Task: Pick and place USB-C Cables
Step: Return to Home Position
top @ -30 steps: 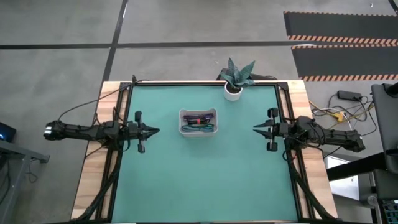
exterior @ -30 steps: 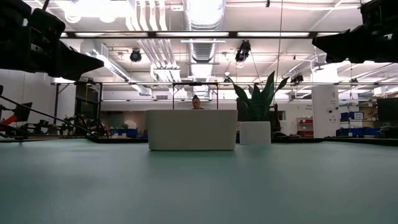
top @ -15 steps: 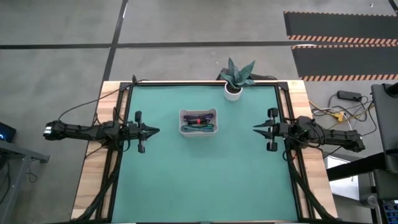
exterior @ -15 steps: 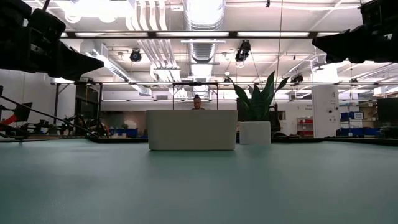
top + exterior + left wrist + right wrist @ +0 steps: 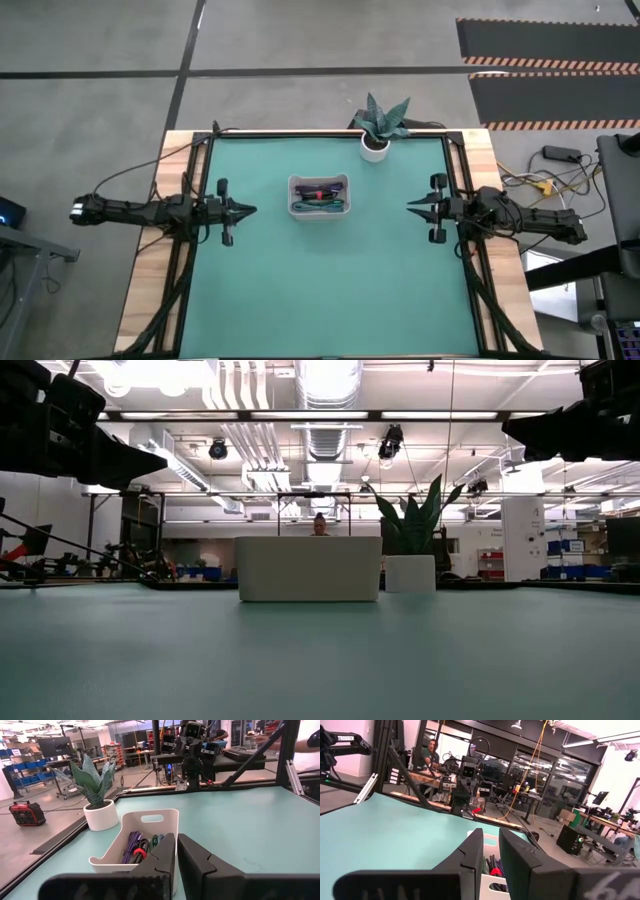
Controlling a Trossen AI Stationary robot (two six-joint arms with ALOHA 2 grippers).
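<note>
The USB-C cables lie bundled in a white tray in the middle of the table. In the left wrist view I make out a purple one, a red-and-black one and a dark green one. My left gripper hovers left of the tray, shut, pointing at it. My right gripper hovers right of the tray, shut, pointing back at it. Both stay above the table, apart from the tray.
A potted plant in a white pot stands at the far edge, right of the tray. Black frame rails run along the table's sides. Green mat lies open on the near side. A person shows in the room behind the tray.
</note>
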